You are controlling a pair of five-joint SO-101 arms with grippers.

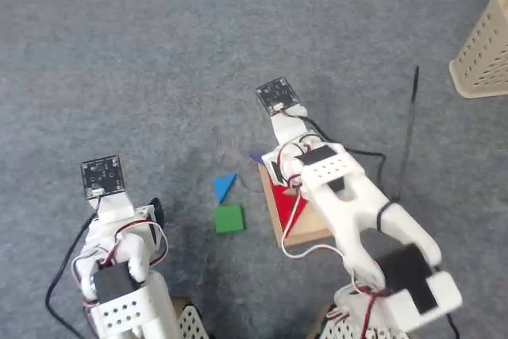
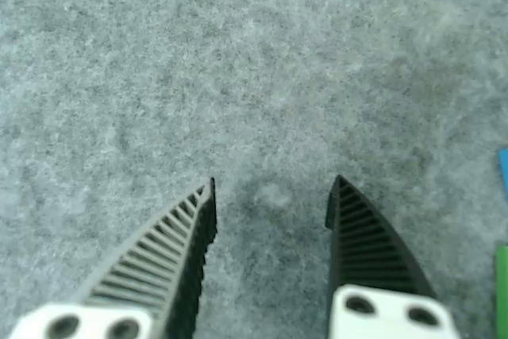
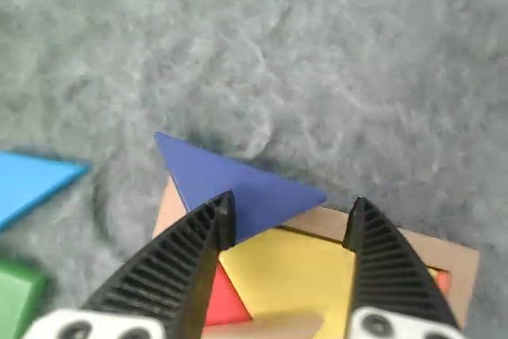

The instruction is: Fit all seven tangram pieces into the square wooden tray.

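The dark blue triangle overhangs the tray's 11 o'clock corner, partly between the right jaws, spread wide. The left jaws, also wide, are farther off.

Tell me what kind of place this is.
Probably a robotics lab bench: a left arm and right arm mounted side by side, a grey felt-covered table, and a tangram tray.

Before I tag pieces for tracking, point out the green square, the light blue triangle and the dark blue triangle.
green square (image 1: 229, 218): high view, middle of its top face.
light blue triangle (image 1: 225, 186): high view, middle of its top face.
dark blue triangle (image 3: 230, 179): right wrist view, middle of its visible face.
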